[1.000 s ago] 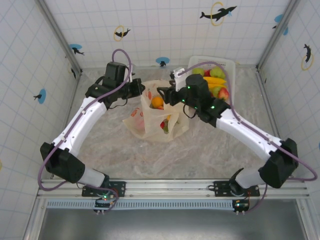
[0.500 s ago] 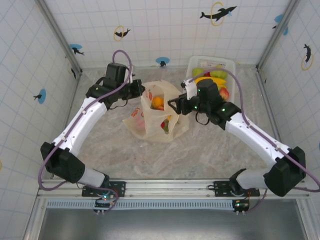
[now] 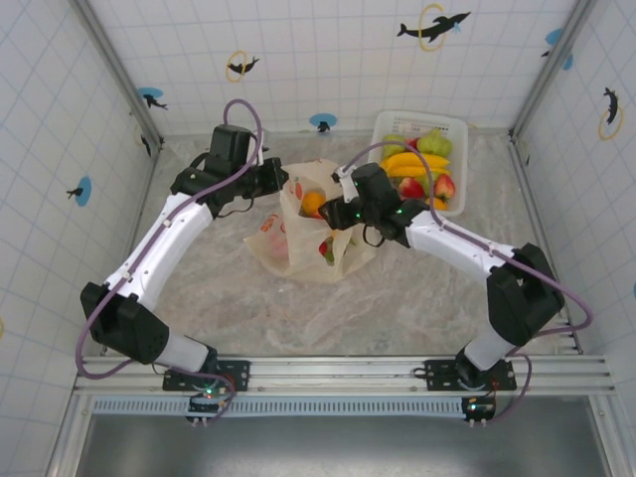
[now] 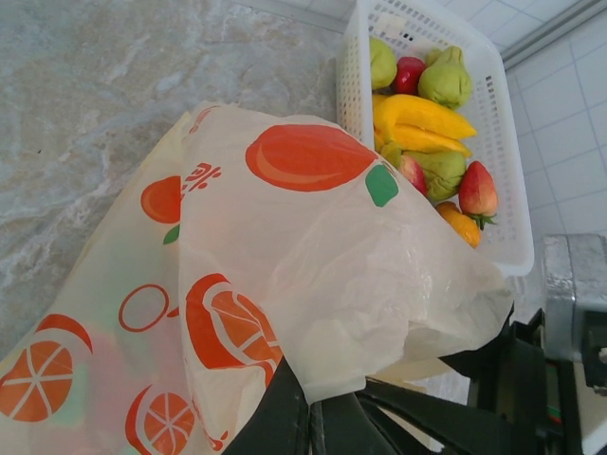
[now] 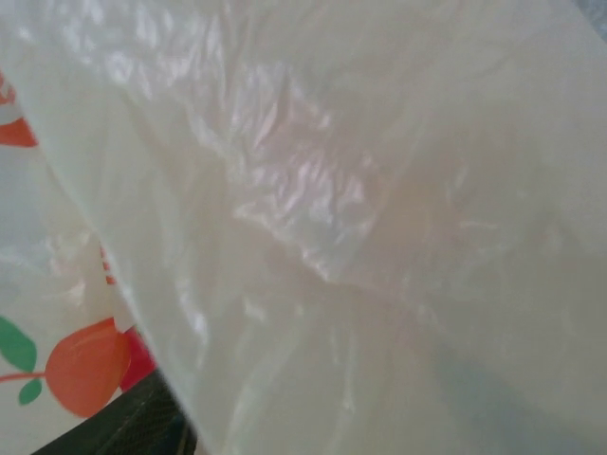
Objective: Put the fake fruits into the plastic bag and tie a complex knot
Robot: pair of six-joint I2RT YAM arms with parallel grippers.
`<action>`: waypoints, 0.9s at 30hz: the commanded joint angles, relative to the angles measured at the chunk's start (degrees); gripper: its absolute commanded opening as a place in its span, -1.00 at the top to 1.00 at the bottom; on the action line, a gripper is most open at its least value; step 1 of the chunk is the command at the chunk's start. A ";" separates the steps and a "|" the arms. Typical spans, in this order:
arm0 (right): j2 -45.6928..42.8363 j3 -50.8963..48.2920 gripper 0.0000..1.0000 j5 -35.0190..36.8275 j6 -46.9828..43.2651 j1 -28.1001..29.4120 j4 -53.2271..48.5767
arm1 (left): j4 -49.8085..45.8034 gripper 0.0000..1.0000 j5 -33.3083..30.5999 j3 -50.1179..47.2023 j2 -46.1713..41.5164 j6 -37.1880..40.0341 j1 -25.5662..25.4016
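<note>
The plastic bag (image 3: 298, 243) stands open on the table's middle, cream with printed orange fruit pictures. An orange fake fruit (image 3: 312, 202) lies in its mouth, and red and green ones (image 3: 327, 248) show through its wall. My left gripper (image 3: 283, 184) is shut on the bag's left rim; in the left wrist view its fingers (image 4: 313, 417) pinch the bag film (image 4: 285, 246). My right gripper (image 3: 335, 213) sits at the bag's right rim. Bag film (image 5: 332, 209) covers the right wrist view and hides those jaws.
A white basket (image 3: 459, 129) at the back right holds several fake fruits: yellow bananas (image 3: 412, 159), green pears, a strawberry (image 4: 478, 188). Tiled walls close in the marbled table on three sides. The right arm's forearm crosses in front of the basket.
My right gripper came down to the bag's right rim. The left arm and the bag have held still.
</note>
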 commanded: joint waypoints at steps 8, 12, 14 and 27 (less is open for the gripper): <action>-5.00 -0.58 0.45 1.34 1.42 1.08 3.71 | 1.01 1.00 -0.03 0.03 -1.37 0.39 0.44; -9.06 -0.78 0.79 -1.43 2.30 1.03 2.85 | 1.23 1.00 0.18 0.18 -1.18 0.53 0.47; -10.97 -0.11 0.92 -2.99 2.80 0.94 2.64 | 1.40 1.00 0.23 0.25 -1.18 0.55 0.49; -11.02 10.07 1.00 -12.42 14.98 -2.52 10.31 | 1.76 0.29 5.75 3.58 -3.72 2.77 5.32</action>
